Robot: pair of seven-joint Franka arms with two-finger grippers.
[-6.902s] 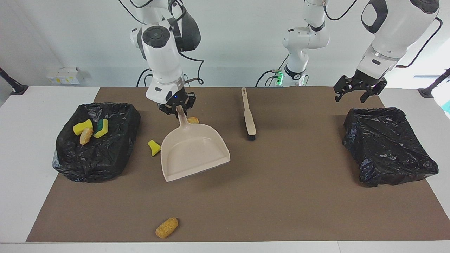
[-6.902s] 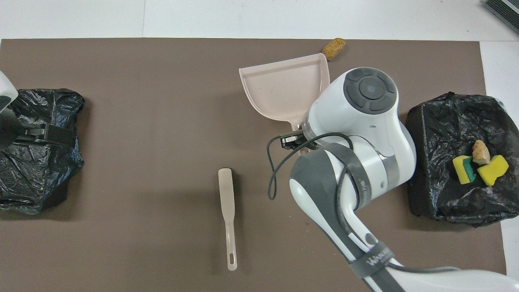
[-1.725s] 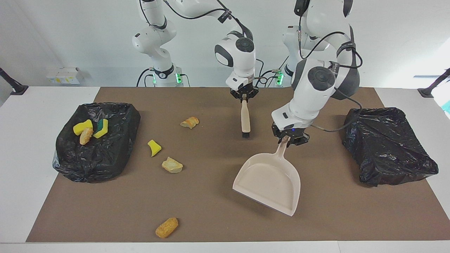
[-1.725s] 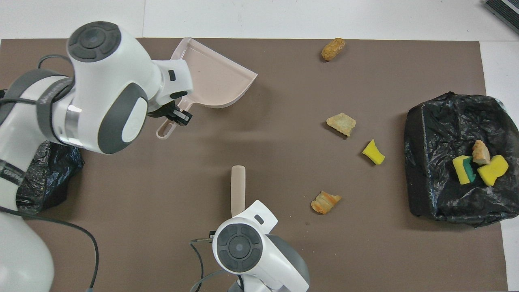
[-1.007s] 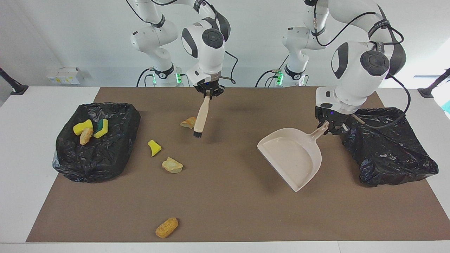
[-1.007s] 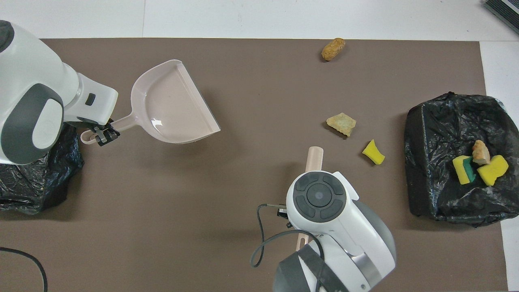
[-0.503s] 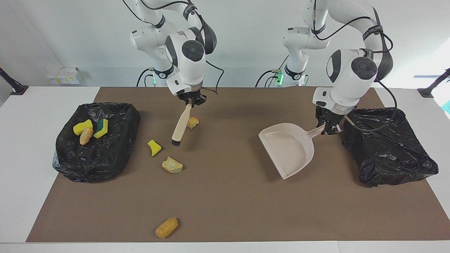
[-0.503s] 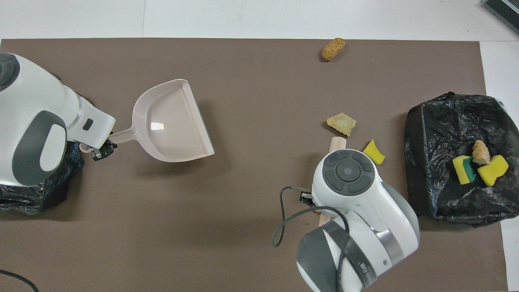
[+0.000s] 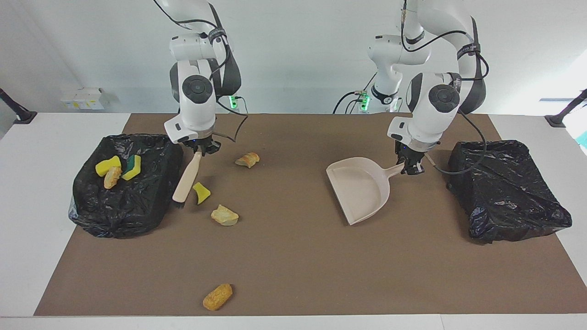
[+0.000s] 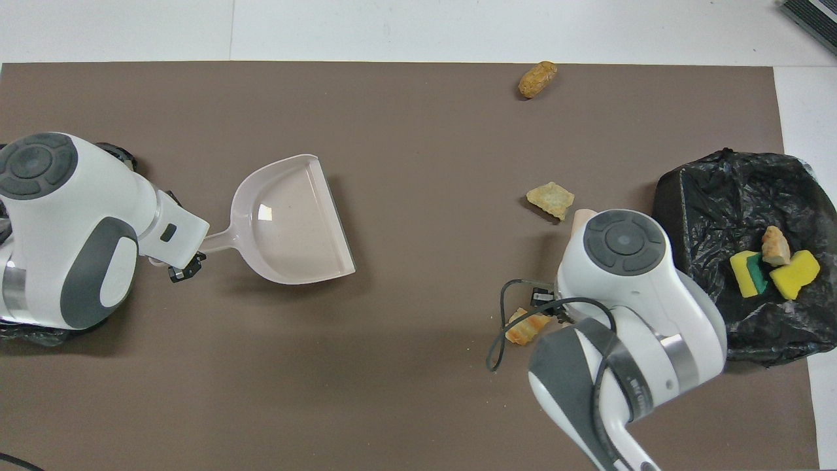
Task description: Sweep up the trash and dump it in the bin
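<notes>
Facing view, brush [image 9: 187, 178] beside bin [image 9: 126, 183] (bagged), trash [image 9: 201, 193] adjacent, dustpan [image 9: 358, 188] apart.

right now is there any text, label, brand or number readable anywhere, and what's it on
None can be read.
Right arm's grey band: printed lettering, too blurred to read.
White boxes by the wall: small yellow marks, too small to read.
Dustpan, brush, bin bags: no markings show.

A brown mat [image 9: 293, 256] is covering the white table [image 9: 27, 192]. A small white box [image 9: 85, 98] is sitting at the table's edge, against the wall.
</notes>
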